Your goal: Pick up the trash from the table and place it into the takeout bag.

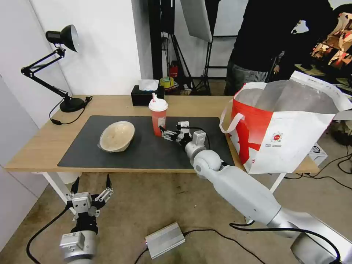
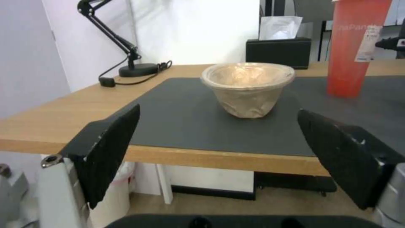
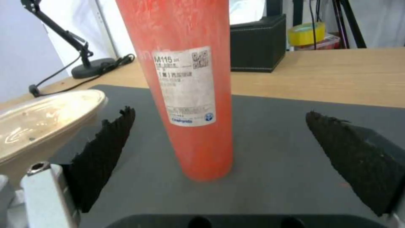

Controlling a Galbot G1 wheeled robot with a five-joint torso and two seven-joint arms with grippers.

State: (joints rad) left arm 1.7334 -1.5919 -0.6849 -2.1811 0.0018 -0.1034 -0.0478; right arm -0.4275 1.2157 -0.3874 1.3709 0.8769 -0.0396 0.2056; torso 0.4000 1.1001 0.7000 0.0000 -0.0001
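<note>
On the dark mat of the table (image 1: 44,143) stand two pieces of trash: a beige shallow bowl (image 1: 116,136) (image 2: 248,88) (image 3: 38,120) and a red drink cup (image 1: 158,116) (image 2: 353,47) (image 3: 190,88) with a white lid and straw. My right gripper (image 1: 162,132) (image 3: 219,113) is open, just short of the cup and not touching it. In front of the table's front edge, my left gripper (image 1: 92,179) (image 2: 218,111) is open and empty, facing the bowl. The red-and-white takeout bag (image 1: 286,139) stands open at the table's right end.
A black tissue box (image 1: 147,94) sits behind the cup at the back edge. At the back left corner stands a black desk lamp (image 1: 62,66) with its cable. A silver box (image 1: 165,240) and cables lie on the floor. A person stands behind the table.
</note>
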